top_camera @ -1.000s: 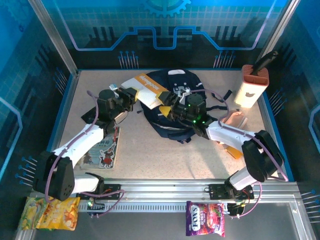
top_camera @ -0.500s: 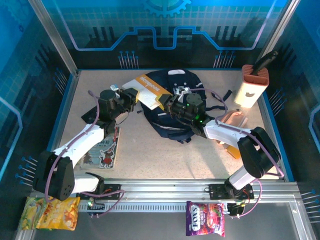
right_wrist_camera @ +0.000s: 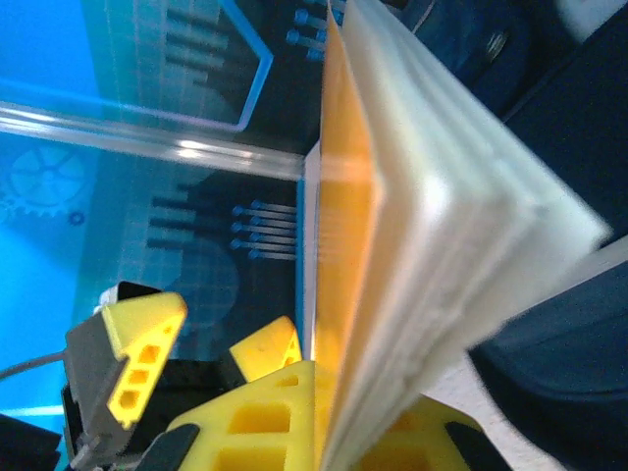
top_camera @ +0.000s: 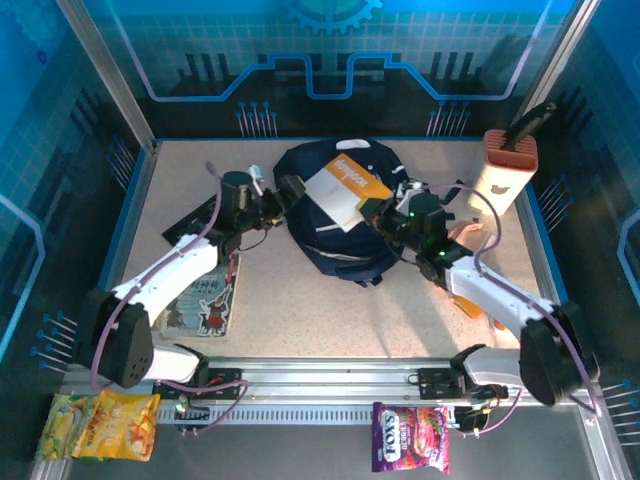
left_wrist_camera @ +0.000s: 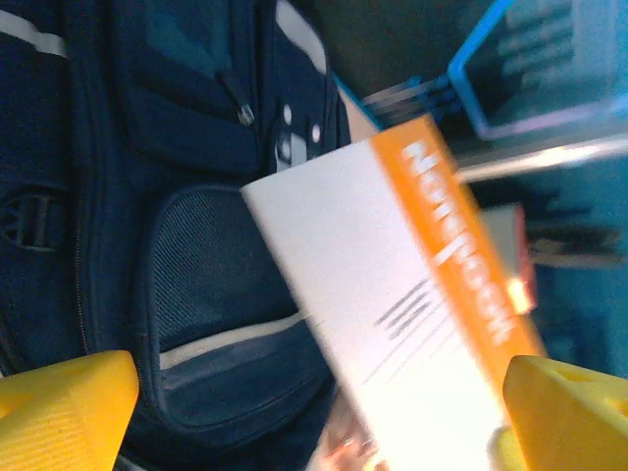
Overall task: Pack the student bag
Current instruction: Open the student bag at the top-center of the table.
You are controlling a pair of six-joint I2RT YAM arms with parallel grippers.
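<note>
Packing looks barely begun: the right fingers [right_wrist_camera: 265, 422] clamp an orange-and-white notebook [top_camera: 345, 185] over the student bag [top_camera: 338, 252], not yet inside it, and a picture book [top_camera: 205, 295] at 8 o'clock lies unpacked on the tabletop [top_camera: 330, 320]. The left fingers [left_wrist_camera: 59, 412] gape wide, holding nothing. The bag lies at the tabletop's far middle, its long axis running 12 to 6 o'clock, top toward 6.
</note>
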